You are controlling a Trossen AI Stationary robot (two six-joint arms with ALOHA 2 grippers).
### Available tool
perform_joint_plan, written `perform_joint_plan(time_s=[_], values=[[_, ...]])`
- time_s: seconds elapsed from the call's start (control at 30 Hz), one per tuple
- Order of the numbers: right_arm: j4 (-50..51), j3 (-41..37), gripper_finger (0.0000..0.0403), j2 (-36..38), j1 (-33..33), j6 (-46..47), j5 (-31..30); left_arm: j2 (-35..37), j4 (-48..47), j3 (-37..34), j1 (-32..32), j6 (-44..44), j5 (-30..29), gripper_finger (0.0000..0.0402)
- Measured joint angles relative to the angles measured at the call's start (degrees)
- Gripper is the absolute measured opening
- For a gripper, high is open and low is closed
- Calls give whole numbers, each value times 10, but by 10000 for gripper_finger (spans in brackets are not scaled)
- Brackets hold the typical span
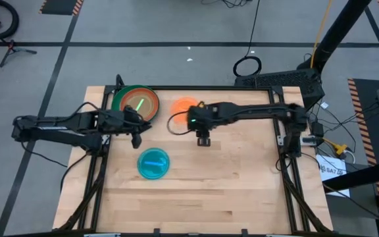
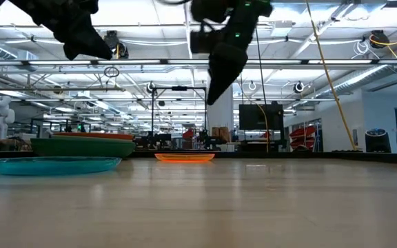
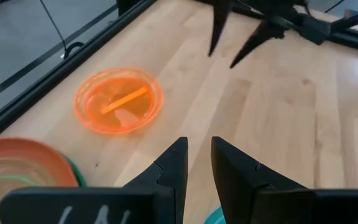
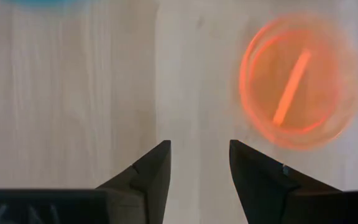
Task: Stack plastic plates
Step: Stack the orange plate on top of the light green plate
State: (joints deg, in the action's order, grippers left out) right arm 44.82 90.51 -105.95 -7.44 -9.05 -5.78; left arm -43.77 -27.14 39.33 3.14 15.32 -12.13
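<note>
A stack of larger plates (image 1: 135,102) sits at the table's far left, a red-orange one on top of a dark green one (image 2: 81,146). A small translucent orange plate (image 1: 185,104) lies flat to its right, also seen in the wrist views (image 3: 118,101) (image 4: 300,81). A cyan plate (image 1: 153,163) lies nearer the middle. My left gripper (image 1: 137,140) hovers between the stack and the cyan plate, fingers a little apart (image 3: 197,155). My right gripper (image 1: 203,140) hovers just near-side of the orange plate, open (image 4: 199,155). Both are raised above the table (image 2: 222,69).
Bare wood lies across the table's near half and right side (image 1: 242,184). A black frame rail (image 1: 196,89) runs along the far edge behind the plates. The two grippers stand about a plate's width apart.
</note>
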Motion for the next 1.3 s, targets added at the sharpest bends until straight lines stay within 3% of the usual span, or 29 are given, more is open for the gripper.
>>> perform_joint_plan(time_s=[0.17,0.33,0.67,0.77,0.97,1.3], values=[[-210,-156,154,130,-13,-14,-1,-29,38,0,-7,-1,0,77],[-353,-250,154,236,-19,-31,-1,-77,90,0,-7,-8,0,77],[-508,-401,154,382,-3,-91,3,-187,247,3,-6,-22,0,77],[-567,-440,154,425,-3,-115,39,-227,289,17,-6,-22,-1,77],[-576,-477,154,481,-3,-121,61,-317,287,81,-6,-33,-30,77],[-519,-490,154,514,-3,-137,61,-465,106,236,3,-131,-84,77]])
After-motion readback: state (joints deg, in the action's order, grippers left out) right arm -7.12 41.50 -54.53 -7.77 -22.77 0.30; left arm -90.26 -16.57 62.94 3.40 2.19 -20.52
